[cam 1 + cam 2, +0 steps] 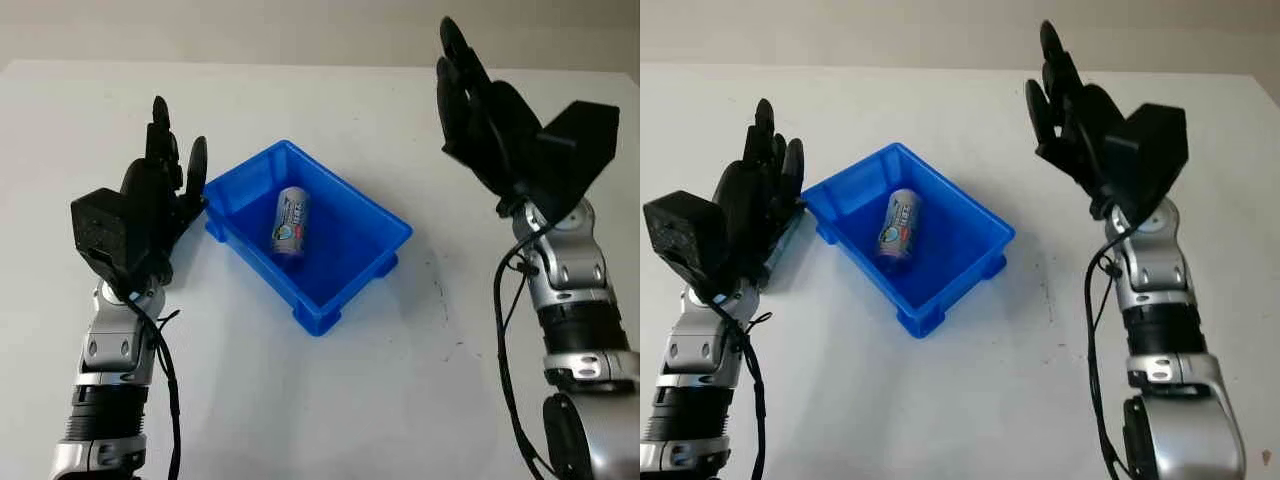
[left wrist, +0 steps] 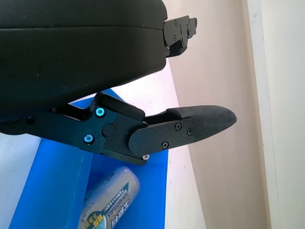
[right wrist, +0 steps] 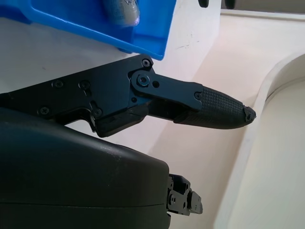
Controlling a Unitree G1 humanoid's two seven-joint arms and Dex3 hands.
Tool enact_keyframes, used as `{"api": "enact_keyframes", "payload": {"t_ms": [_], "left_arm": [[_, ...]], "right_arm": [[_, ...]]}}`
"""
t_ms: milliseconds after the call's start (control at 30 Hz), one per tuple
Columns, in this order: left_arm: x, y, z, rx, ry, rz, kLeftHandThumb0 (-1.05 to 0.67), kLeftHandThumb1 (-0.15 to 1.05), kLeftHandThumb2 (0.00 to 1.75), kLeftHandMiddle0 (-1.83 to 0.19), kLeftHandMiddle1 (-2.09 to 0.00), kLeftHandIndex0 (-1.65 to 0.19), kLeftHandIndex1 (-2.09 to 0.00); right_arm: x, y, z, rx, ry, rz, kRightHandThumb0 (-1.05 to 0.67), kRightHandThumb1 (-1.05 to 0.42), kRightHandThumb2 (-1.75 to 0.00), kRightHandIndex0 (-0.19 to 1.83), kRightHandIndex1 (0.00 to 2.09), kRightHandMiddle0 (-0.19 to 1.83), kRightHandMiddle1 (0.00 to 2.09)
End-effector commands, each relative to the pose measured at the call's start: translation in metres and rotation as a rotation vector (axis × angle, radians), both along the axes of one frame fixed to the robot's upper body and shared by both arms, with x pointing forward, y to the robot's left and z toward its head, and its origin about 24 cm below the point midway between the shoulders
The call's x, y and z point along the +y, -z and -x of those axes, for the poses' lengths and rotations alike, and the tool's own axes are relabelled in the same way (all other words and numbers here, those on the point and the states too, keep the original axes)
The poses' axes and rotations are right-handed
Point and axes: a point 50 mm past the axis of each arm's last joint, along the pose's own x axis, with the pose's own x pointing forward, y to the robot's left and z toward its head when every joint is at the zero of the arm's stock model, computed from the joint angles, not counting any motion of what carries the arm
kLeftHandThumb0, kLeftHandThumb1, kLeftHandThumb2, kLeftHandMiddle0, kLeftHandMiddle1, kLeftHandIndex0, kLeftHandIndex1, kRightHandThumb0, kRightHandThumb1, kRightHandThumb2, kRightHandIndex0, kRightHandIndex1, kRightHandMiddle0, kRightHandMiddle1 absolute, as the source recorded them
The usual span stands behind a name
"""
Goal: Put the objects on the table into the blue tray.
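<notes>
- Blue tray (image 1: 372, 215) sits mid-table, turned at an angle, one corner pointing toward the robot. White table (image 1: 330, 400) around it.
- One object seen in the tray: a small can (image 1: 290, 222) with a printed label, lying on its side on the tray floor, at an angle to the tray's long axis. It is apart from the walls, so it reads as dropped or set in rather than wedged.
- Judgement: with the can already inside, the placing step looks done for this item. A box, mostly hidden behind the left hand, is seen on the table in the head views, so the task does not appear finished.
- Left hand (image 1: 165, 190): raised just beside the tray's left corner, fingers pointing up and away from the robot, holding nothing, uncurled. From the head views it is very near the rim; I cannot tell whether it touches.
- Left wrist view confirms the position: one finger (image 2: 190, 129) extends straight over the tray edge with the can below it, nothing pinched.
- Right hand (image 1: 480, 110): held high and well apart from the tray on its right side, palm turned toward the tray, fingers extended upward, holding nothing.
- Right wrist view: one straight finger (image 3: 214, 107), nothing against it; tray corner beyond.
- Judgement: both hands flank the tray, neither reaching in.
</notes>
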Motion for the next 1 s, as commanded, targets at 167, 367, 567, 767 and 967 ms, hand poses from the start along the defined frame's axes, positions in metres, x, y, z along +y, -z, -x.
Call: {"api": "enact_keyframes", "payload": {"t_ms": [167, 367, 567, 767, 967], "left_arm": [[0.004, -0.009, -0.001, -0.024, -0.014, -0.02, -0.8, 1.05, 0.62, 0.19, 0.0, 0.19, 0.0], [0.006, -0.011, 0.0, -0.028, -0.008, -0.035, -0.82, 1.05, 0.6, 0.19, 0.0, 0.19, 0.0], [0.017, -0.022, 0.001, -0.042, -0.045, -0.09, -0.79, 1.05, 0.59, 0.18, -0.01, 0.18, -0.01], [0.043, -0.048, 0.004, -0.004, -0.07, -0.239, -0.73, 1.05, 0.53, 0.17, -0.04, 0.16, -0.03], [0.071, -0.074, 0.009, 0.077, -0.125, -0.462, -0.75, 1.05, 0.33, 0.19, -0.02, 0.19, -0.02]], "right_arm": [[-0.001, 0.016, 0.008, 0.068, 0.018, -0.075, -0.75, -1.05, -0.73, -0.19, 0.0, -0.19, 0.0], [-0.001, 0.022, 0.01, 0.091, 0.023, -0.093, -0.73, -1.05, -0.76, -0.19, 0.0, -0.19, 0.0], [0.001, 0.021, 0.009, 0.096, 0.021, -0.09, -0.74, -1.05, -0.75, -0.19, 0.0, -0.19, 0.0], [0.002, 0.021, 0.01, 0.1, 0.009, -0.099, -0.76, -1.05, -0.74, -0.19, 0.0, -0.19, 0.0], [0.004, 0.023, 0.01, 0.103, 0.003, -0.12, -0.76, -1.05, -0.73, -0.19, 0.0, -0.19, 0.0]]}}
